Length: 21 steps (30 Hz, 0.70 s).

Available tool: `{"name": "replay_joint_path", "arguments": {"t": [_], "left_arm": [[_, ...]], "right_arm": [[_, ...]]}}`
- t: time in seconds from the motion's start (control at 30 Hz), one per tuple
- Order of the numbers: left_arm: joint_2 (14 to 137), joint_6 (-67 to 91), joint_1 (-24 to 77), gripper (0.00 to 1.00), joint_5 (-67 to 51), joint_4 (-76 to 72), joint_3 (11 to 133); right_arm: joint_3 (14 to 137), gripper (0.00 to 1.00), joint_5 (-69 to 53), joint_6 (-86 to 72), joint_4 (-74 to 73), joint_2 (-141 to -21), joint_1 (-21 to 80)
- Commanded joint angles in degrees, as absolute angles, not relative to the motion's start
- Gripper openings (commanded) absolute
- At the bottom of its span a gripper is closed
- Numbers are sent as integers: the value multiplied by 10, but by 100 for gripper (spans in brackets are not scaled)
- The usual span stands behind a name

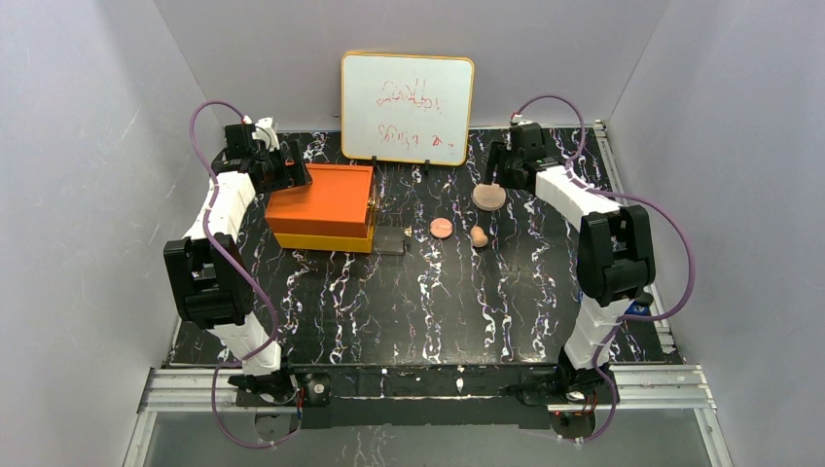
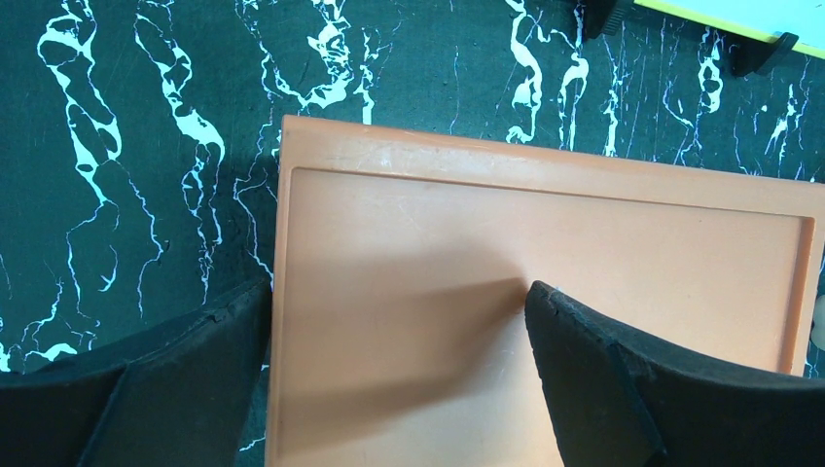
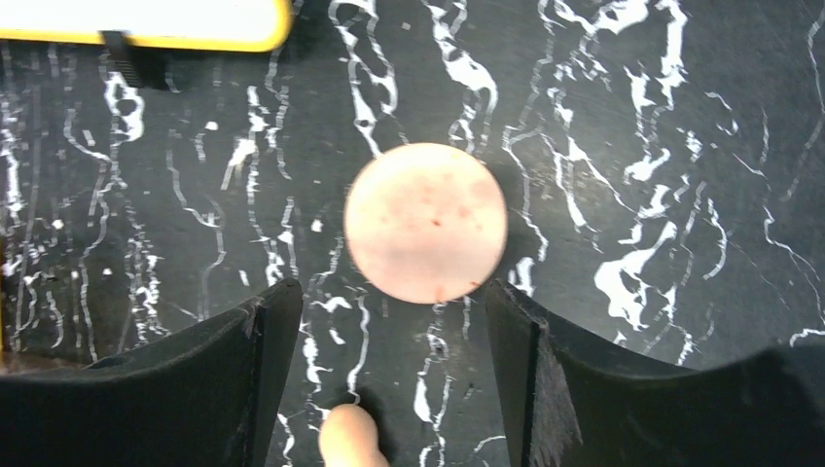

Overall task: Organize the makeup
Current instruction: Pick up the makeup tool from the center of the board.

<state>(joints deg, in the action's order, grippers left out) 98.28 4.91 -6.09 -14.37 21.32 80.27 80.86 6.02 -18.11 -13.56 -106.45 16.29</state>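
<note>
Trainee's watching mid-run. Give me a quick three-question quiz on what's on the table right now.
1. True or false: the left gripper is shut on the orange box.
2. Which lies nearest the right gripper? A) the tan round disc B) the orange box C) the whiteboard
3. Name the egg-shaped thing lying beside the small pink disc.
Key: 1 false, its jaws stand open above the box; 2 A; 3 the sponge.
</note>
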Motion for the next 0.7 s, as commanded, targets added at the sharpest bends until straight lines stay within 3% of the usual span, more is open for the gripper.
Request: {"name": "replay_joint_path", "arguments": {"t": [0.0,0.23,0.67], "left_arm": [[995,32,-57,96,-143,316,769],[993,32,-57,96,-140,316,766],[1002,31,-57,96,-140,312,765]], "right_arm": [[801,70,39,-192,-109,-1080,155],[831,45,37,-191,-102,-1140,144],[831,46,60,-189,-117,-1169,117]]}}
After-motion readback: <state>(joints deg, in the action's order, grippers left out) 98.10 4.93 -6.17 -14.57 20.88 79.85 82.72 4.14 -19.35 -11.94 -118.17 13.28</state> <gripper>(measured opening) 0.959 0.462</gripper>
